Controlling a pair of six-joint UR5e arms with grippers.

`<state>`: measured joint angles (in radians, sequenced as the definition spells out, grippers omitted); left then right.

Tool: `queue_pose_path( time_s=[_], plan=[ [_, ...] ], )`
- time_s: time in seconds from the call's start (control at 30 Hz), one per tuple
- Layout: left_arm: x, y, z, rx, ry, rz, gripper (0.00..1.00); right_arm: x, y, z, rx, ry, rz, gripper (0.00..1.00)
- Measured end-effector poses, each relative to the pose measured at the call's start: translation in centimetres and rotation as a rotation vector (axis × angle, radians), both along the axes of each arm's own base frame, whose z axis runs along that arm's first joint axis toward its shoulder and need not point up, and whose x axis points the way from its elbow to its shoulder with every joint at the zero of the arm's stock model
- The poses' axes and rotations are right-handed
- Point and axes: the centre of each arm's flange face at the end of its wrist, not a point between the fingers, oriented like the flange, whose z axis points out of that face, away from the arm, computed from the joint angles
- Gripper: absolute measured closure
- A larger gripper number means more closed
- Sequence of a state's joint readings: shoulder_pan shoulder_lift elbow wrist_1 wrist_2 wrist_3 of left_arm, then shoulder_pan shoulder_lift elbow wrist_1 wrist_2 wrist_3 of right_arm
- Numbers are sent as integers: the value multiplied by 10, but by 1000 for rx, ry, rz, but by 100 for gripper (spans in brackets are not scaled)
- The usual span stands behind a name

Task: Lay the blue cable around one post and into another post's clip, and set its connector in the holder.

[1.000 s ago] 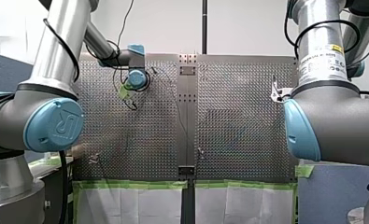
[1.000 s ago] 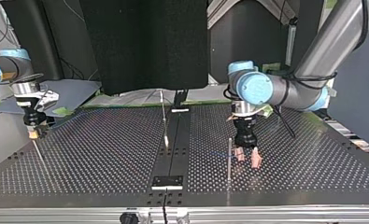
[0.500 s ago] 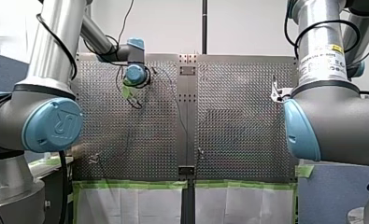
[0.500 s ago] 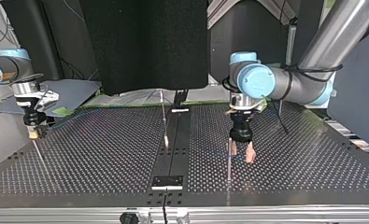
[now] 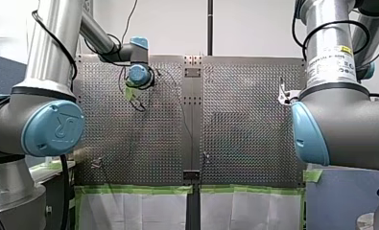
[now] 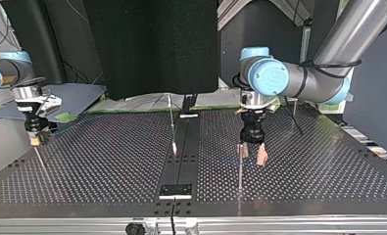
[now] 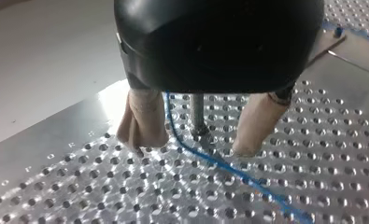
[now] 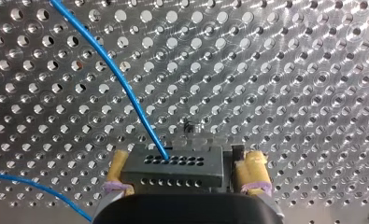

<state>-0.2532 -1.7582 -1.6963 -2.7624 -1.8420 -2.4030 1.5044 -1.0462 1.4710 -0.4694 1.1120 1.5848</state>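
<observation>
In the left wrist view my left gripper [image 7: 195, 144] is open. Its beige fingers [image 7: 142, 121] stand just above the perforated plate, on either side of a thin metal post [image 7: 198, 114]. The blue cable [image 7: 219, 165] lies on the plate and runs between the fingers, unclamped. In the top view my left gripper [image 6: 253, 155] hangs right beside that post [image 6: 240, 169]. My right gripper [image 8: 186, 172] has its yellow pads [image 8: 254, 170] shut on the dark connector [image 8: 173, 170], from which the blue cable [image 8: 117, 79] leads away. At the top view's left my right gripper [image 6: 34, 139] hovers over the plate's edge.
A second thin post [image 6: 172, 125] stands on the dark centre strip, and a small rectangular block [image 6: 176, 190] sits on that strip near the front edge. Another thin post [image 6: 40, 159] rises below my right gripper. The perforated plate [image 6: 108, 161] spreads wide between the arms.
My left gripper has shifted toward the top view's left and slightly away from that camera, closing in on the post. My right arm has not moved.
</observation>
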Motion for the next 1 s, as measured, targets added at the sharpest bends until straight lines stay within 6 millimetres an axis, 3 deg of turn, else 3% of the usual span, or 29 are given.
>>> queue_pose_path(
  time_s=[0.3, 0.73, 0.87, 1.0],
  plan=[
    [-11, 0, 1, 42, 11, 35, 0, 0, 0, 0, 0, 0, 0, 0],
    [-67, 9, 2, 159, 83, 3, 0, 0, 0, 0, 0, 0, 0, 0],
    [-76, 12, 20, 195, 75, -21, 0, 0, 0, 0, 0, 0, 0, 0],
    [-82, 11, 51, 227, 39, -47, 0, 0, 0, 0, 0, 0, 0, 0]
  ],
)
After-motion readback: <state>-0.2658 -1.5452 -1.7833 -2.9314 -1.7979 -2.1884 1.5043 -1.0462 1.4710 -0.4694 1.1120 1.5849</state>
